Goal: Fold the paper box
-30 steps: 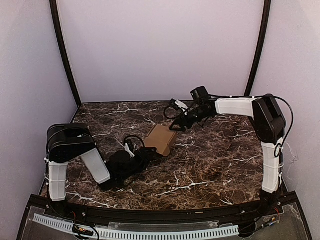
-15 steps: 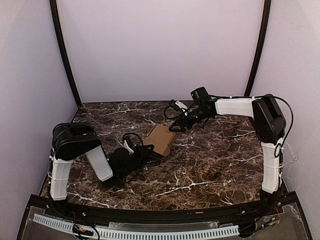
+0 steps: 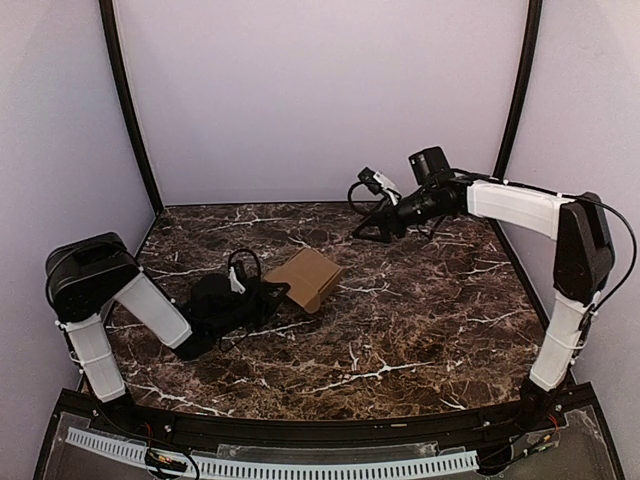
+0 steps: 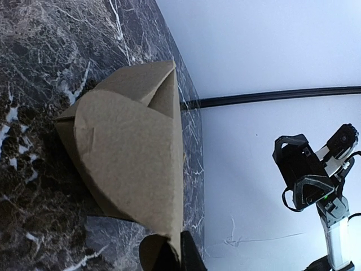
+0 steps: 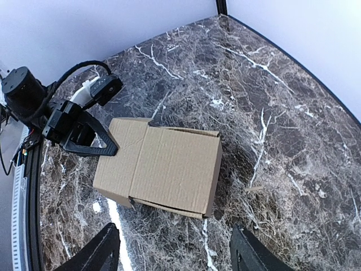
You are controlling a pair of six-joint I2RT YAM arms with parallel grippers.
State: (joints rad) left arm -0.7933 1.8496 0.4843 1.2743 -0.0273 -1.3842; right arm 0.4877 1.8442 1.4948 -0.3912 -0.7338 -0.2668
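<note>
The paper box is a small brown cardboard box lying on the marble table, with one flap sticking out toward the left arm. My left gripper is shut on that flap's edge. In the left wrist view the thin cardboard edge of the box runs down between the dark fingers of the left gripper at the bottom. My right gripper hangs open above the table, behind and to the right of the box. In its wrist view the right gripper is wide open, well above the box, touching nothing.
The dark marble table is ringed by pale purple walls with black corner posts. The left gripper's black fingers show beside the box in the right wrist view. A black rail runs along the near edge.
The left gripper has shut on the box's flap and drawn back to the left, with the box shifting slightly left. The right arm has lifted away toward the back right.
</note>
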